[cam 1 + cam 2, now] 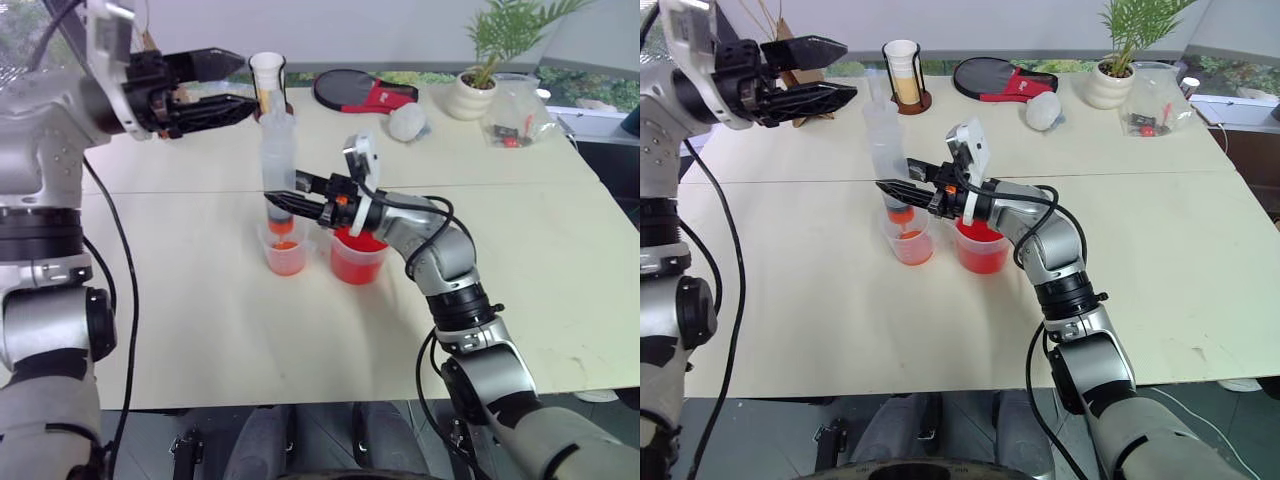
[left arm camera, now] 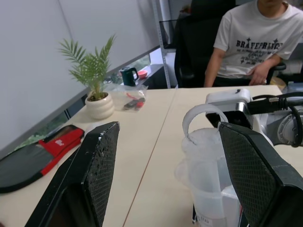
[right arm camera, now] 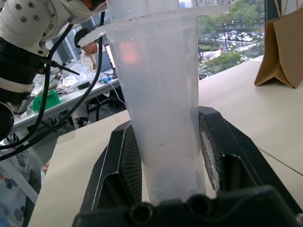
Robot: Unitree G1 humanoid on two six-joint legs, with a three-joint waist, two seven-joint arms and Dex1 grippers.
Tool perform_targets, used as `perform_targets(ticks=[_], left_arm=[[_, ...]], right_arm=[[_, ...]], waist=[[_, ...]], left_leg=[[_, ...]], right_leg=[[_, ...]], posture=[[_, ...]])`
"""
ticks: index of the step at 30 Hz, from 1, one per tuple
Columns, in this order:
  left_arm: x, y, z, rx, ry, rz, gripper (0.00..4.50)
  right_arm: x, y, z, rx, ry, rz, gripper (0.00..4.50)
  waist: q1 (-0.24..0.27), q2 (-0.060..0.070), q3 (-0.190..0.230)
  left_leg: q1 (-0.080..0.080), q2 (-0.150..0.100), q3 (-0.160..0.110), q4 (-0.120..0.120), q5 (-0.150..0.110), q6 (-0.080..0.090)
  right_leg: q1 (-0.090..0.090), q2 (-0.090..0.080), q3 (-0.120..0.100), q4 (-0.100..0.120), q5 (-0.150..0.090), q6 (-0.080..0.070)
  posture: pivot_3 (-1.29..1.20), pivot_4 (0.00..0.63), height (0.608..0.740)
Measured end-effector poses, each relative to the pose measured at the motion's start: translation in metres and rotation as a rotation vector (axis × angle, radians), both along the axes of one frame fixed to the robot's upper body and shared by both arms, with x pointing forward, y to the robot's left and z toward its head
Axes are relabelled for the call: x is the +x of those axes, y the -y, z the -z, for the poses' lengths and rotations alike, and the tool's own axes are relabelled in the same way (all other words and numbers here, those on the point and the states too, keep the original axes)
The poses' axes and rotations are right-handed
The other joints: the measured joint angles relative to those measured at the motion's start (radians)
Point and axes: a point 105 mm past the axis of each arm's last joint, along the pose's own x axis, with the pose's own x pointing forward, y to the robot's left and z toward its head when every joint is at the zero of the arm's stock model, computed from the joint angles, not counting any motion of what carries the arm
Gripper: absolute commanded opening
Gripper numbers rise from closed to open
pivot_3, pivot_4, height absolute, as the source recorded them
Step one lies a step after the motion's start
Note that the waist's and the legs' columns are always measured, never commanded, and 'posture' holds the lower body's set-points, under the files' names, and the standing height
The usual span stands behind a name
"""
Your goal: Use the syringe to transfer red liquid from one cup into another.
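Right gripper (image 1: 292, 200) is clamped on the lower barrel of the large clear plastic syringe (image 1: 277, 160), its two black fingers (image 3: 124, 165) pressed against either side; the syringe stands upright, its orange-red nozzle tip down inside the smaller narrow clear plastic cup (image 1: 285, 250), which holds a shallow layer of red-orange liquid (image 1: 286, 262). The wider clear spouted beaker (image 1: 357, 257), about half full of the same red liquid, sits just beside that cup to the robot's right, partly hidden under the right wrist. Left gripper (image 1: 235, 85) hangs above and to the left of the syringe top, fingers (image 2: 90, 175) spread wide, holding nothing; in the left wrist view the syringe's plunger end (image 2: 204, 142) sits between them, whether touching I cannot tell. Behind the syringe, near the far table edge: a tall white-and-yellow cup (image 1: 267, 80) in a dark wire holder on a round base. Further right along the back: a black-and-red paddle-shaped item (image 1: 358, 92), a crumpled white lump (image 1: 408, 122), a small palm in a white pot (image 1: 472, 92), a clear plastic bag with small red bits (image 1: 515, 118). Light beige tabletop (image 1: 220, 330) with a seam running across it. A seated person in a white printed T-shirt (image 2: 258, 40) is beyond the table.
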Motion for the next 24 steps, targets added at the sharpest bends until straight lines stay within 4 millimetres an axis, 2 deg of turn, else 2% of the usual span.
perform_targets(ticks=[3,4,6,11,17,24], left_arm=[[0.005,0.011,0.008,0.017,-0.003,0.019,3.42],[0.008,0.015,0.009,0.008,0.001,0.025,3.18],[0.012,0.019,0.008,0.014,0.010,0.017,2.53],[0.017,0.031,0.012,0.009,0.024,0.055,0.04],[0.015,0.031,0.014,0.016,0.001,0.079,0.04],[0.003,0.024,0.018,0.069,-0.015,0.090,0.04]], right_arm=[[-0.001,-0.002,0.001,-0.004,0.001,-0.004,1.39],[-0.001,-0.003,0.003,-0.013,0.000,-0.006,1.39],[-0.003,-0.003,0.005,-0.017,0.000,-0.011,1.39],[0.001,0.004,0.003,-0.002,0.002,0.031,1.39],[0.001,0.004,0.005,-0.004,-0.002,0.036,1.39],[-0.004,-0.004,0.008,-0.019,-0.001,-0.001,1.39]], waist=[[0.004,0.000,0.000],[0.004,0.000,0.000],[0.003,0.000,0.000],[0.001,0.000,0.000],[-0.002,0.000,0.000],[0.000,0.000,0.000]], left_leg=[[0.000,0.000,0.000,0.000,0.000,0.000],[0.000,0.000,0.000,0.000,0.000,0.000],[0.000,0.000,0.000,0.000,0.000,0.000],[0.000,0.000,0.000,0.000,0.000,0.000],[0.000,0.000,0.000,0.000,0.000,0.000],[0.000,0.000,0.000,0.000,0.000,0.000]], right_leg=[[0.000,0.000,0.000,0.000,0.000,0.000],[0.000,0.000,0.000,0.000,0.000,0.000],[0.000,0.000,0.000,0.000,0.000,0.000],[0.000,0.000,0.000,0.000,0.000,0.000],[0.000,0.000,0.000,0.000,0.000,0.000],[0.000,0.000,0.000,0.000,0.000,0.000]], posture=[[0.00,0.150,0.740],[0.00,0.150,0.740],[0.00,0.150,0.740],[0.00,0.150,0.740],[0.00,0.150,0.740],[0.00,0.150,0.740]])
